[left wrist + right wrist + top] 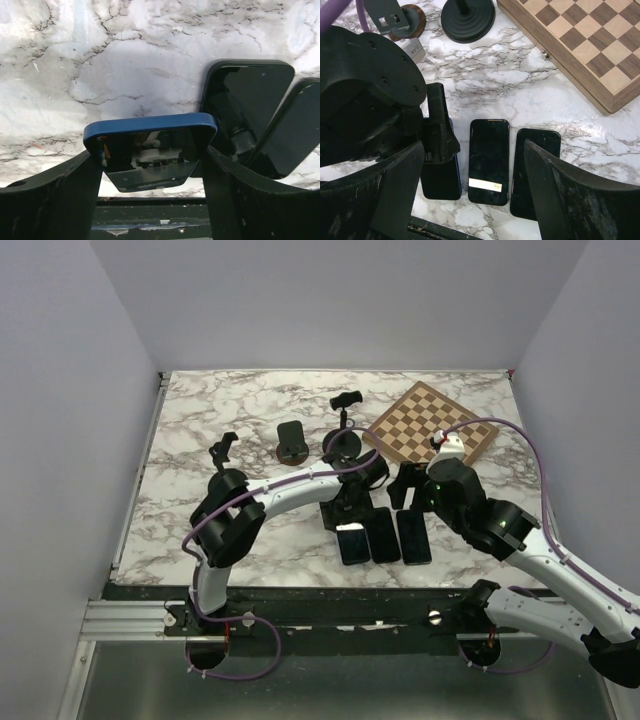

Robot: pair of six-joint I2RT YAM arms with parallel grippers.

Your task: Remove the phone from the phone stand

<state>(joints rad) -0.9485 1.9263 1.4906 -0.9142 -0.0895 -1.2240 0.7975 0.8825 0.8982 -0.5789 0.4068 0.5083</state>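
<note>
On the marble desk, the left pincer clamps the blue phone, low beside two phones. The right pincer is apart. A loose grip could drop it onto them.

The top external camera looks steeply down from above and behind the arm bases and takes in the whole marble table. The left wrist camera sits very close over the blue-cased phone. The right wrist camera rides higher and faces 12 o'clock. All three views share the row of phones at the table's 6 o'clock.
</note>
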